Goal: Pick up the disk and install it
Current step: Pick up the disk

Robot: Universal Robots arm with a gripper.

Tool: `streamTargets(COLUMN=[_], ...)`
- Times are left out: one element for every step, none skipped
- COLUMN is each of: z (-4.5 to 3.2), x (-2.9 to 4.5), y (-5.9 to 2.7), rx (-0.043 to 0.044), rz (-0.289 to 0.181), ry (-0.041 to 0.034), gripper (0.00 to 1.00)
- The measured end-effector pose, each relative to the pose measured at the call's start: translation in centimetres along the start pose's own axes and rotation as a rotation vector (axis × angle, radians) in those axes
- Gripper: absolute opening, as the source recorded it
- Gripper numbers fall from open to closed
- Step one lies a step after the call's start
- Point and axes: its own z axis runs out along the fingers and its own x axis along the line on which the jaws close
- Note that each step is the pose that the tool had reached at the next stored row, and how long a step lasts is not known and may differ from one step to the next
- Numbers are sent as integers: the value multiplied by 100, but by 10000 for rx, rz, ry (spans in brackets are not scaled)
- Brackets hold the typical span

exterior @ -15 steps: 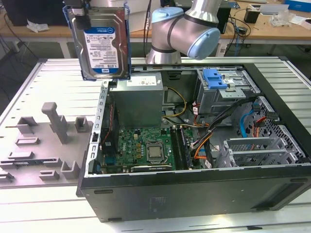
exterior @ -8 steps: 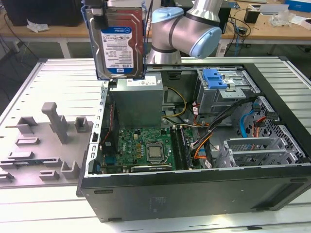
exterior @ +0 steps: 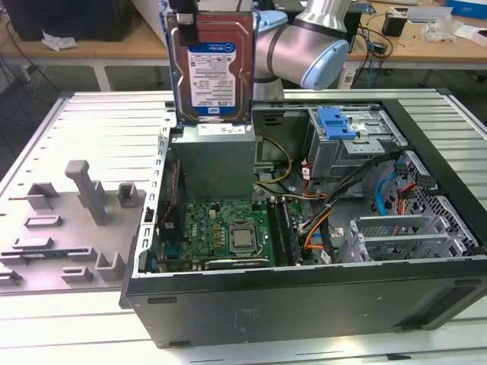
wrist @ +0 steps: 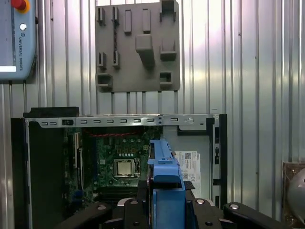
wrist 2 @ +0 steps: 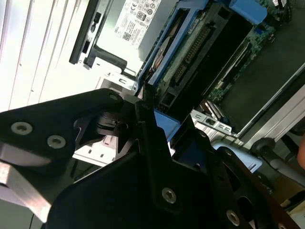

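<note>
The pincer (wrist: pixel 166 199) is pressed together on the disk (exterior: pixel 211 68), its black fingers (wrist: pixel 143 194) pinching the blue frame at the disk's upper end from both sides. The disk hangs upright, label facing the exterior view, clear of the open computer case (exterior: pixel 304 304) lying on the table (exterior: pixel 99 114). It sits above the grey power supply (exterior: pixel 217 160) at the case's far edge, with the motherboard (exterior: pixel 221 232) nearer. A grey fixture plate (exterior: pixel 76 220) lies beside the case, toward the table edge on the exterior view's left.
</note>
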Motion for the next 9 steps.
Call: streamTargets(z=[0, 0, 0, 0, 0, 0, 0, 0, 1], x=[1, 2, 4, 5, 6, 6, 6, 6, 6], y=[-22, -57, -87, -113, -135, -156, -158, -158, -158], rx=[0, 0, -1, 0, 0, 0, -1, 0, 0], rz=[1, 3, 1, 0, 0, 1, 1, 2, 2], ry=[0, 0, 1, 1, 1, 2, 1, 0, 0], gripper=[36, 36, 36, 36, 36, 36, 36, 36, 36])
